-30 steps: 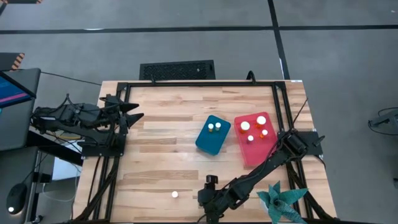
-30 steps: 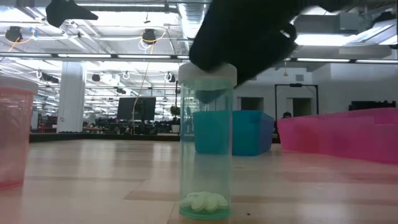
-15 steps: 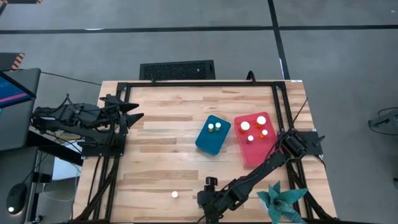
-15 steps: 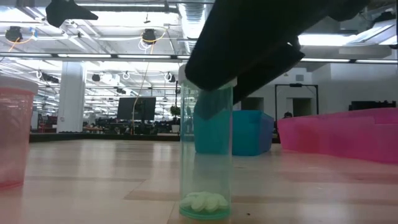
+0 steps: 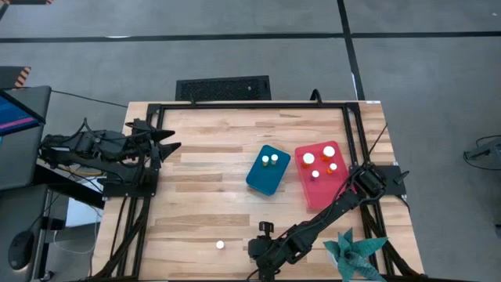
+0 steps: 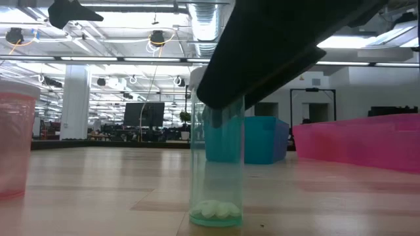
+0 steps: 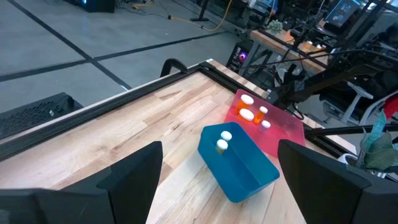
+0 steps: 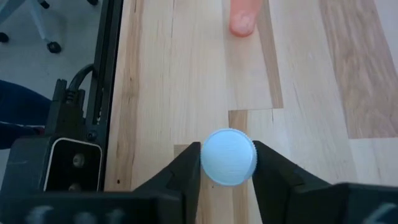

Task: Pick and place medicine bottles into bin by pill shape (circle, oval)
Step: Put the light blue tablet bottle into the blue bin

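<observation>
A clear teal-tinted medicine bottle (image 6: 216,167) with a white cap stands upright near the table's front edge, white pills at its bottom. My right gripper (image 5: 257,252) is over it, shut on the cap. A pink bottle (image 6: 13,141) with a white cap (image 5: 220,244) stands to its left. The teal bin (image 5: 262,182) holds two bottles; the red bin (image 5: 317,196) holds several. My left gripper (image 5: 168,145) waits open at the table's left edge. My right gripper pinches the bottle's round white cap (image 8: 228,157) between its two fingers (image 8: 189,169), one on each side of the rim. The fingers come from above, pointing down. The bottle stays upright below them; its base (image 6: 216,223) is at the tabletop.
A teal paper plant (image 5: 356,254) stands at the front right corner, next to my right arm. A black frame runs along the table's edges (image 5: 250,104). Bare wood lies between my left gripper and the bins.
My right gripper has come down over the teal-tinted bottle's cap, which now sits hidden behind it in the low view. The bottle stays upright in the same place.
</observation>
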Controlling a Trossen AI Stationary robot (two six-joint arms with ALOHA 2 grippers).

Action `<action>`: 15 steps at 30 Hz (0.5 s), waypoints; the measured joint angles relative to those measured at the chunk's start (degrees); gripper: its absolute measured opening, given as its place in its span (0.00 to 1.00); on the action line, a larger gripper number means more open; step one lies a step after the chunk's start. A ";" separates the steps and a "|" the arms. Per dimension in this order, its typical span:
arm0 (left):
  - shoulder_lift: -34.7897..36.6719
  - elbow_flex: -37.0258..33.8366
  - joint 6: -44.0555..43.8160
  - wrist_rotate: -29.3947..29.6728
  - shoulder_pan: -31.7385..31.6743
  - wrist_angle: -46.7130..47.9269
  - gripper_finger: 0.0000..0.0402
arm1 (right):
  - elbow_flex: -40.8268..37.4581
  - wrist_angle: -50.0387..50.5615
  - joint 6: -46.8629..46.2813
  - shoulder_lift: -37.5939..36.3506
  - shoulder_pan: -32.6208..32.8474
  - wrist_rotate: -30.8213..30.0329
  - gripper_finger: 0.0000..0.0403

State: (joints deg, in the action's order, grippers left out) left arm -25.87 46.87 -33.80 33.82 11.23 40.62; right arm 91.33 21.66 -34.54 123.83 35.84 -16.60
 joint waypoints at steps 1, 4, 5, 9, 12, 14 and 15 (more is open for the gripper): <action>0.00 0.00 -0.02 0.00 0.02 0.00 0.78 | 0.00 -0.02 -0.02 0.00 -0.01 0.00 0.32; 0.00 0.00 -0.09 0.00 0.02 0.00 0.78 | 0.00 -0.23 -0.02 -0.08 -0.20 -0.01 0.30; 0.00 0.00 -0.11 0.00 0.02 0.00 0.78 | 0.00 -0.10 -0.02 -0.22 -0.36 -0.06 0.29; 0.00 0.00 -0.11 0.00 0.02 0.00 0.78 | -0.02 2.37 0.08 -3.02 -0.88 -1.67 0.30; 0.00 0.00 -0.10 0.00 0.00 -0.03 0.78 | -0.02 7.32 1.52 -6.66 -1.77 -5.15 0.31; 0.00 0.00 -0.11 0.00 0.02 -0.09 0.78 | -0.04 10.81 3.52 -9.62 -2.75 -7.73 0.32; 0.00 0.00 -0.10 0.00 0.01 -0.09 0.78 | -0.04 12.51 4.55 -11.45 -3.42 -8.95 0.32</action>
State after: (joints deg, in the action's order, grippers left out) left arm -25.87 46.87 -33.90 33.82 11.23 40.53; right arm 91.29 34.17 -30.00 112.38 32.42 -25.55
